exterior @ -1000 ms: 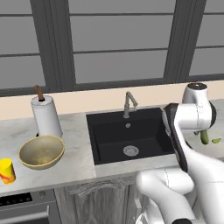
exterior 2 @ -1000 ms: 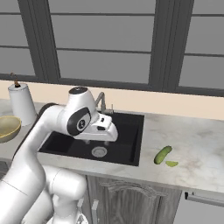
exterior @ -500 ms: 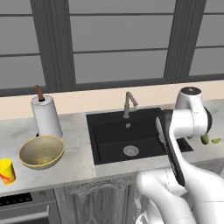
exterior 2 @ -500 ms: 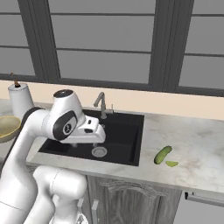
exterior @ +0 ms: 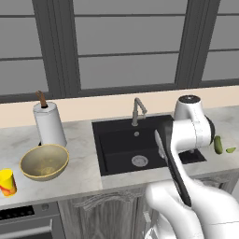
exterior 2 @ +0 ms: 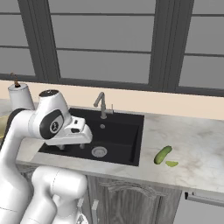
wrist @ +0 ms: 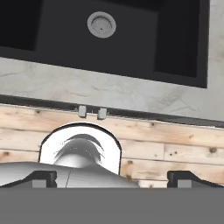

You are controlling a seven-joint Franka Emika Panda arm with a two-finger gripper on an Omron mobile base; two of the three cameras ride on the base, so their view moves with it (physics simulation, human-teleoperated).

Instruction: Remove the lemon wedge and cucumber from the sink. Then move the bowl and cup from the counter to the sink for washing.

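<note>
The pincer (wrist: 112,177) is spread wide and holds nothing, above the sink's (exterior 2: 122,135) near edge. The cucumber (exterior 2: 162,155) and lemon wedge (exterior 2: 171,164) lie on the counter (exterior 2: 197,144) far to its right. The bowl (exterior: 45,161) and cup (exterior: 7,182) sit far to its left.

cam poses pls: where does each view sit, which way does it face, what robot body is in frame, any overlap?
Left base view: behind the arm on its left, facing the window over the sink; arm rises lower right; bowl, cup at left.
Right base view: behind on its right; arm lower left; cucumber, lemon wedge on the counter.
Hand view: looks down at the sink; open end effector tips at bottom.
Shared: sink, drain.
</note>
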